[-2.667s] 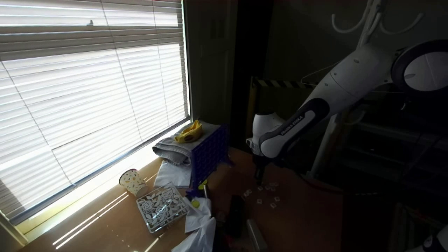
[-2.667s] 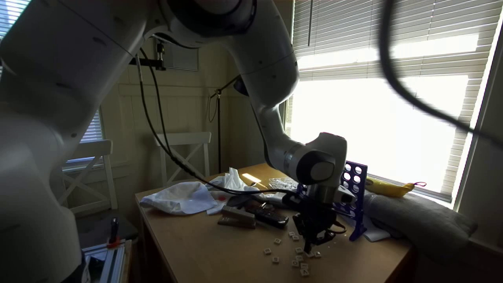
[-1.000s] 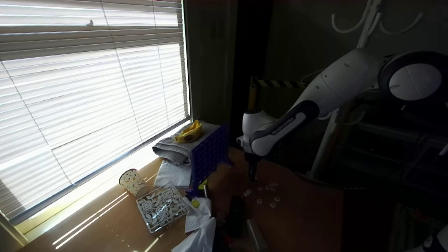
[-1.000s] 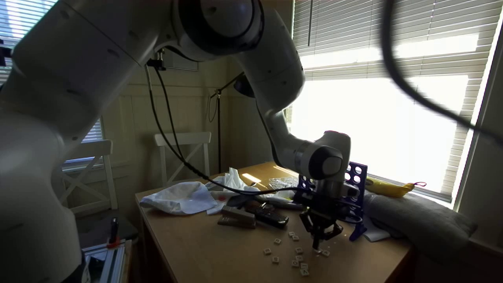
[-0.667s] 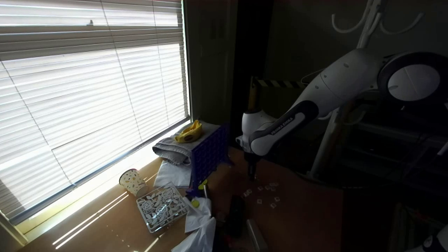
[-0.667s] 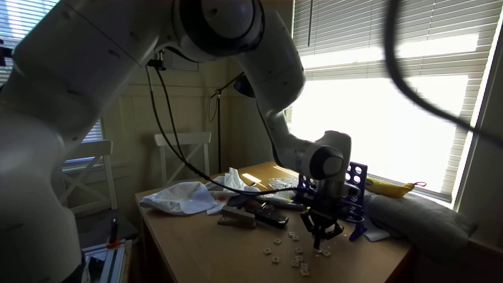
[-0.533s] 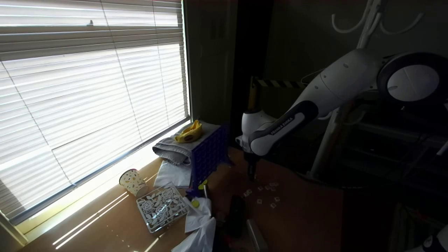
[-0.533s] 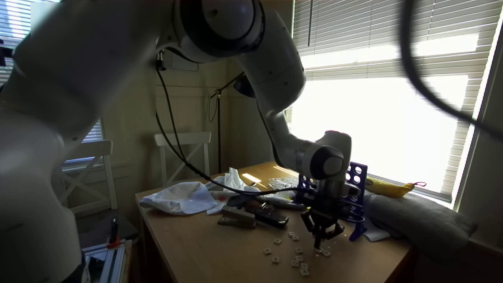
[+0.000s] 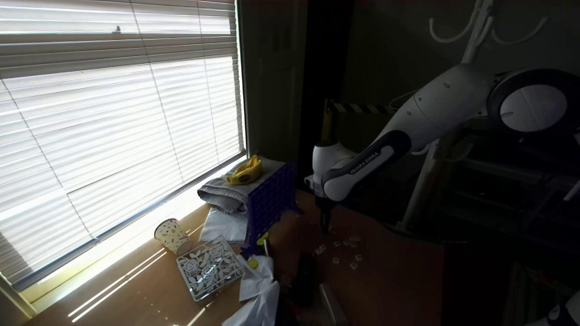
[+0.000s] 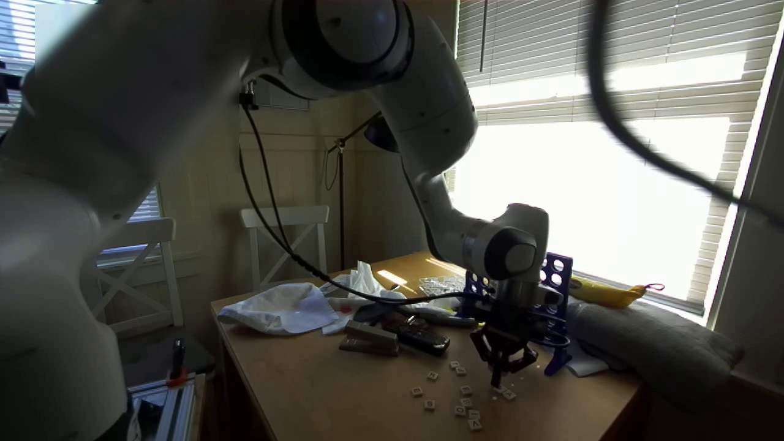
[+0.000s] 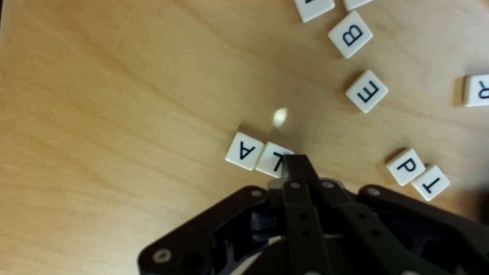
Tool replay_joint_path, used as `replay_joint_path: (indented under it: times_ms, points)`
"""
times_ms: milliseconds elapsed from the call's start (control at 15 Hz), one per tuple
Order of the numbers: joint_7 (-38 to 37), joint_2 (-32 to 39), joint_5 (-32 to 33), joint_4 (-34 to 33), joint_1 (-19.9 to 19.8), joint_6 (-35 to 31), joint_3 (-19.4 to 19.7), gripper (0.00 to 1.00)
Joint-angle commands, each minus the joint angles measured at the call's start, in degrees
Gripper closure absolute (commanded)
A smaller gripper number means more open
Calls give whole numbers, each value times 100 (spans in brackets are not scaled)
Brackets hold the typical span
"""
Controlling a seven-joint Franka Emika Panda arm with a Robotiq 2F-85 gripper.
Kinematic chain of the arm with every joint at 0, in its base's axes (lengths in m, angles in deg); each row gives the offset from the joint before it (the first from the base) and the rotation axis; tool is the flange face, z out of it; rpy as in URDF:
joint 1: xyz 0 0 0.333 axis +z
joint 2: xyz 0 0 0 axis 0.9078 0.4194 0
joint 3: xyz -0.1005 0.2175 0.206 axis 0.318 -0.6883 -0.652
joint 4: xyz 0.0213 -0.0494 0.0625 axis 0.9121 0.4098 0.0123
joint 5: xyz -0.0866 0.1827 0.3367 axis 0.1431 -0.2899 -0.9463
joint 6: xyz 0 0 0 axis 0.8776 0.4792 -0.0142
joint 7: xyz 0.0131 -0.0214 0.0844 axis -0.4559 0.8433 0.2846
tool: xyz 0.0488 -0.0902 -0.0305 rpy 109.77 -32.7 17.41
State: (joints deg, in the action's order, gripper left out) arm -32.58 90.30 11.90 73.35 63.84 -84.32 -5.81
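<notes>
My gripper [image 11: 300, 162] is shut, its black fingers together with nothing between them. In the wrist view the fingertip covers the right edge of a white letter tile marked L [image 11: 270, 160]; whether it presses on the tile or stands against its side I cannot tell. Directly left of it lies a tile marked A [image 11: 244, 151], almost edge to edge with the L. In an exterior view the gripper [image 10: 496, 383] points straight down at the wooden table, close to the A tile [image 10: 508, 395]. The fingertips look dark and small in an exterior view, low over the table [image 9: 380, 280].
More tiles lie around: E [image 11: 366, 91], B [image 11: 350, 34], R [image 11: 478, 90], and touching P [image 11: 405, 167] and T [image 11: 430, 182]. A purple upright grid [image 9: 272, 199] stands near the gripper. Also there: a stapler [image 10: 369, 339], a dark remote-like object [image 10: 419, 335], a grey towel [image 10: 649, 334].
Since the oldest frames, the gripper has shifted away from the main tile group, and the A tile has moved along that way. Over the last second it has crept only slightly; the gripper stays shut.
</notes>
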Motion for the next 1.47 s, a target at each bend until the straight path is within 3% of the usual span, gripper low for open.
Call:
replay_joint_path:
  times_ms: [0, 733, 1400]
  points:
    - [11, 74, 93, -86, 18, 15, 11, 100]
    - [-137, -300, -19, 388, 10, -582, -97, 100]
    - [-688, -982, -702, 1449, -126, -1014, -221, 100]
